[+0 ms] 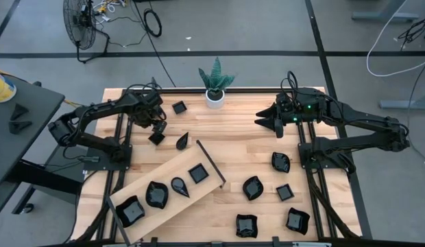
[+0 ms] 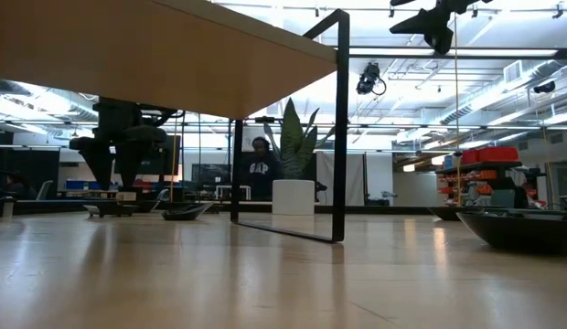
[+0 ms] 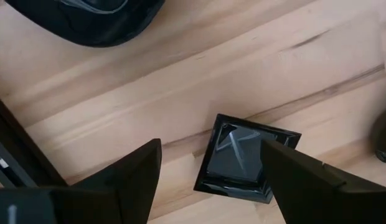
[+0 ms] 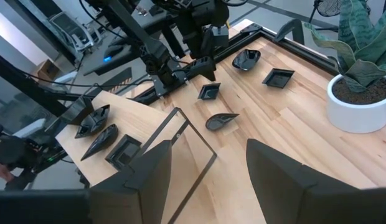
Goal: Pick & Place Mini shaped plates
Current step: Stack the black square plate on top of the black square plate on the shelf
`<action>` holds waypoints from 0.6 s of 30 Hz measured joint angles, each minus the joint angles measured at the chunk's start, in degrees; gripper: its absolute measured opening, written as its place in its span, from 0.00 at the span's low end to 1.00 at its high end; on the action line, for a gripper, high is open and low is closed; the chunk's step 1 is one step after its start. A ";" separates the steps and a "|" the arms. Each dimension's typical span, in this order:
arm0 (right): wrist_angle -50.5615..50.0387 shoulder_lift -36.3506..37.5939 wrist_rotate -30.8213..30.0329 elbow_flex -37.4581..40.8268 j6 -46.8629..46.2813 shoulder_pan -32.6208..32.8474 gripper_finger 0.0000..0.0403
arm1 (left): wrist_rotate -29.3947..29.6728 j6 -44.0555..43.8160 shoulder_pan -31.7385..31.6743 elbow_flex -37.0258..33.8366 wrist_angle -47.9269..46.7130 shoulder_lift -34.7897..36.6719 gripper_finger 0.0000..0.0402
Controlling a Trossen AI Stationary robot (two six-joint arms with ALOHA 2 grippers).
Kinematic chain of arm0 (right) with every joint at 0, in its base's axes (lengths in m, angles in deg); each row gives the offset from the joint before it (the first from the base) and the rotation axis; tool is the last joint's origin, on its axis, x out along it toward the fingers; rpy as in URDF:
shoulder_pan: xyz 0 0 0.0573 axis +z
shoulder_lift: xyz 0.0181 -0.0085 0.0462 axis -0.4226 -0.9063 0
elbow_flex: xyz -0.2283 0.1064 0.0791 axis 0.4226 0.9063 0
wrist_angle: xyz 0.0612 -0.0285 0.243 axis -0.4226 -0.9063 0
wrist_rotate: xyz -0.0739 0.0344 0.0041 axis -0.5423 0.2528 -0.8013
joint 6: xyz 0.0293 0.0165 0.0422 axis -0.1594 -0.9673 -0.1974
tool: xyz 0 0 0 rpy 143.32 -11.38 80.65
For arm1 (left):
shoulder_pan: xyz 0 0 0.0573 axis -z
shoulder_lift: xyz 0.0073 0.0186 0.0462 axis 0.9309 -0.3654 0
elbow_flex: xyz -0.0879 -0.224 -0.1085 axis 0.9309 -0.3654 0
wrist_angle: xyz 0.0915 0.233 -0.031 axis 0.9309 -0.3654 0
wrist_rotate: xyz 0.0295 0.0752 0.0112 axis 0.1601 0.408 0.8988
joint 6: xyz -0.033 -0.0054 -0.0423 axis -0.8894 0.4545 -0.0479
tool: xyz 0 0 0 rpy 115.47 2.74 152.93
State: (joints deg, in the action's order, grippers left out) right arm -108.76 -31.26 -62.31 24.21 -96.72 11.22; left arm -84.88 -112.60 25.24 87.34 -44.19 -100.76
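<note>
Left tool (image 1: 156, 127) is hanging with its fingers spread wide, empty, directly over a small square plate (image 3: 246, 158) on the worktop (image 1: 240, 147). In the left wrist view that plate is sitting between the two dark fingers (image 3: 134, 180), nearer one of them and turned at a slant to them, so the coming move is probably depending on a straight drop and perhaps a slight twist. A teardrop plate (image 1: 182, 140) is lying just beside it. The left arm is clearly the nearer one; the right tool (image 1: 273, 122), also spread and empty, is waiting well apart near the potted plant (image 1: 215, 86). Four plates are already lying on the wooden board (image 1: 173, 206).
</note>
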 joint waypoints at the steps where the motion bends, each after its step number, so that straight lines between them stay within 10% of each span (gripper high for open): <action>1: 0.00 -0.02 -0.02 0.00 0.15 0.00 0.52 | 0.00 0.06 0.00 0.00 0.00 0.00 0.70; 18: 0.00 0.00 0.00 0.00 0.09 0.00 0.52 | -0.19 -9.73 0.56 -0.02 0.01 -4.20 0.70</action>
State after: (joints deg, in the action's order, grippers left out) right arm -108.76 -31.26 -62.31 24.21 -96.63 11.22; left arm -85.07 -122.34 25.80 87.32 -44.19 -104.96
